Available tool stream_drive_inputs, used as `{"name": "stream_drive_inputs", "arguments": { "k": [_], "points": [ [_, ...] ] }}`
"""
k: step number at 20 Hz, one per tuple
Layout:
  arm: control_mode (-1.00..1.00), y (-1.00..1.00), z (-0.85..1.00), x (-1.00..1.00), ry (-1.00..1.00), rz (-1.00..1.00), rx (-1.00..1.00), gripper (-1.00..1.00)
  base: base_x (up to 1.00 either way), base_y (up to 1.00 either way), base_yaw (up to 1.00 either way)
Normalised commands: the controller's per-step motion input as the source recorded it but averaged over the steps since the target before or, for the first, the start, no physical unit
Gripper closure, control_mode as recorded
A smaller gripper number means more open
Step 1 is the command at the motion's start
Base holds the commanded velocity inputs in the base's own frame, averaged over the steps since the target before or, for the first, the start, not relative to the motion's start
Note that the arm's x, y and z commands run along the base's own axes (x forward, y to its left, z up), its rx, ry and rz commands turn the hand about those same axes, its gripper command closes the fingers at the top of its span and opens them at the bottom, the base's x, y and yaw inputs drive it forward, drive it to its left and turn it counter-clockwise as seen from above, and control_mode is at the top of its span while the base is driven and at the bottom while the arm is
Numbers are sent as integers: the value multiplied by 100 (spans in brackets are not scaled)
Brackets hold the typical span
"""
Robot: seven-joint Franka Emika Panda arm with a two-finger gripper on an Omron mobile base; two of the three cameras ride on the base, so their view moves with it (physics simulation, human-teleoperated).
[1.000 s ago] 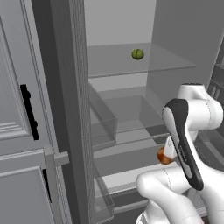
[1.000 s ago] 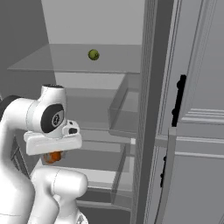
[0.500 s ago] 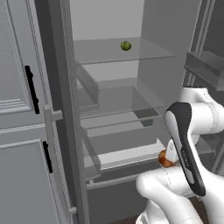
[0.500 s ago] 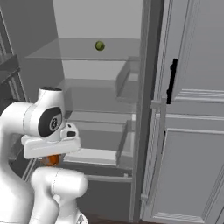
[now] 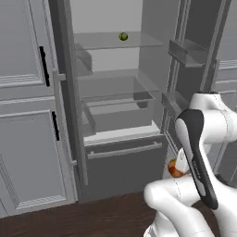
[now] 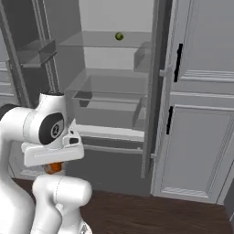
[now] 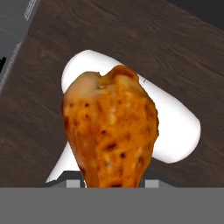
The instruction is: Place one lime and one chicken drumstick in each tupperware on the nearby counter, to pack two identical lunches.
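Observation:
A browned chicken drumstick (image 7: 109,131) stands between my gripper's (image 7: 113,183) fingers, and the gripper is shut on it. In the base views the drumstick (image 5: 175,167) (image 6: 55,167) peeks out orange below my hand, low beside my own white arm. One green lime (image 5: 123,36) (image 6: 119,36) lies on the top glass shelf of the open fridge, well above and beyond the gripper. The tupperware and the counter are out of view.
The open fridge (image 5: 115,92) has glass shelves, clear drawers and a lower pull-out drawer (image 5: 122,150). Its open door with bins (image 5: 185,51) stands beside my arm. Grey panels with black handles (image 5: 44,65) (image 6: 177,61) flank it. Dark wooden floor (image 5: 92,217) lies below.
The whole picture has shifted: the base has drawn back from the fridge, so more of it and the floor show. The drumstick stays in the shut gripper.

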Motion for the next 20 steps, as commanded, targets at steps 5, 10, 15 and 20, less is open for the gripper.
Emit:
{"name": "stream_drive_inputs", "arguments": {
  "k": [5, 10, 15, 20],
  "points": [
    [100, 0, 0, 0, 0, 0, 0, 100, -42, 69, 71],
    [100, 0, 0, 0, 0, 0, 0, 100, 4, 83, 83],
    [100, 0, 0, 0, 0, 0, 0, 100, 18, 89, 75],
    [100, 0, 0, 0, 0, 0, 0, 100, 88, 11, 19]
  ]
}}
